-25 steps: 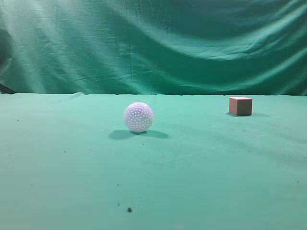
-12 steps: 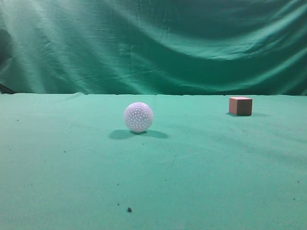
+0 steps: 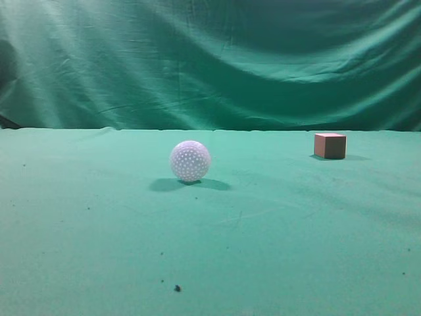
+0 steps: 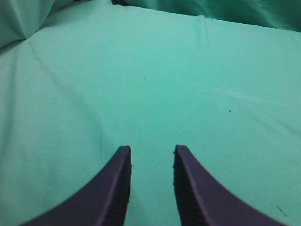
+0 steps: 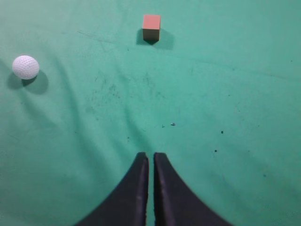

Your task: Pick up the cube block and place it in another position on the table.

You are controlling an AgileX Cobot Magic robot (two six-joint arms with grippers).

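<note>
Both grippers cut off at the wrist views' bottom edge

Only the finger ends of the left gripper (image 4: 151,153) and right gripper (image 5: 151,157) show; neither arm appears in the exterior view; the table (image 3: 296,250) runs past the bottom edge; its dark specks (image 3: 177,288) are too small to identify.

The table (image 3: 99,237) is covered in green cloth scattered with small dark specks, and the draped backdrop (image 3: 210,59) behind it is a deeper, shadowed green. The cube block (image 3: 329,145) is reddish-brown on its sides with a lighter pinkish top face. The ball (image 3: 190,160) is white with a regular pattern of dimples. The left gripper (image 4: 151,155) has dark purple fingers, while the right gripper (image 5: 151,160) looks almost black.
</note>
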